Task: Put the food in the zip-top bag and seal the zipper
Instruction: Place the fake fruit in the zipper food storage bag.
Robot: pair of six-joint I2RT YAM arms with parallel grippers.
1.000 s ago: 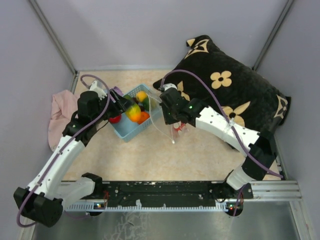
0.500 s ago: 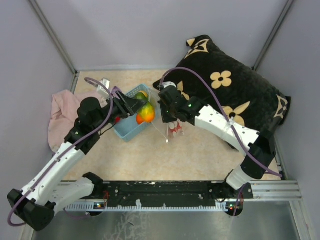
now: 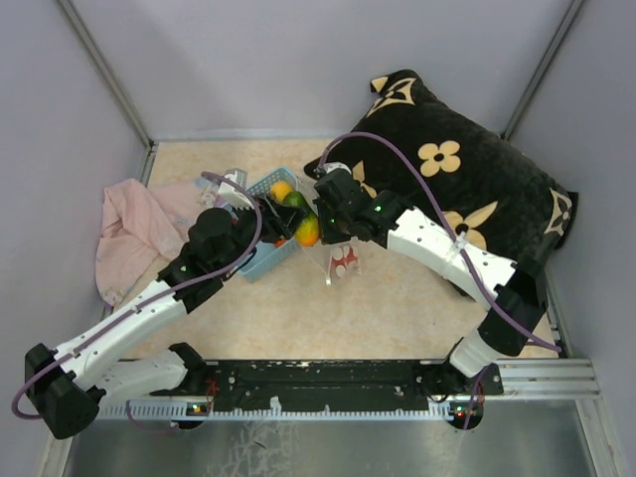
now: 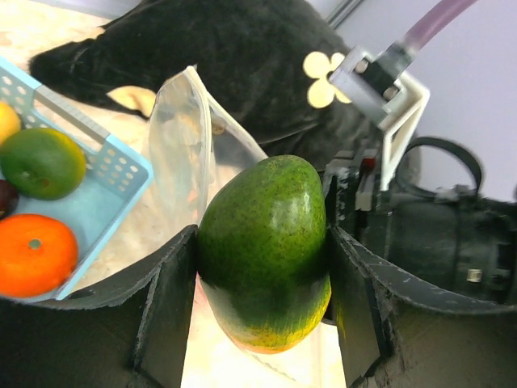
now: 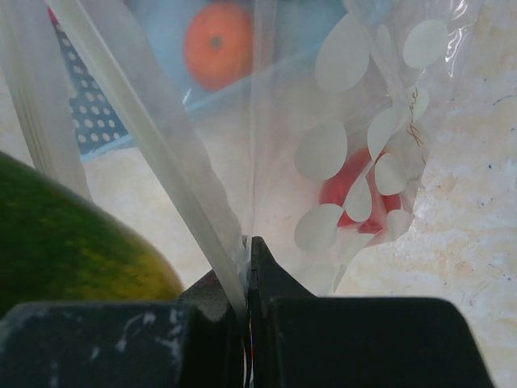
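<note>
Grey walls box in a beige surface (image 3: 298,308) carrying a light-blue basket (image 3: 253,263), a pink cloth (image 3: 129,229) and a black pillow (image 3: 467,189). Just beside the basket, the left jaws clamp a green mango (image 4: 265,250) before the open mouth of the dotted zip-top bag (image 5: 355,162), its rim pinched in the right jaws.

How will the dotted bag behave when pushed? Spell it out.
Probably floppy: the zip-top bag sags in folds where the right end effector pinches it. Likely slippery, since the film looks glossy. Its mouth may collapse, held at one edge only.

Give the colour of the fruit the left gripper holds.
The fruit is green, yellow-orange at its tip; left wrist view.
</note>
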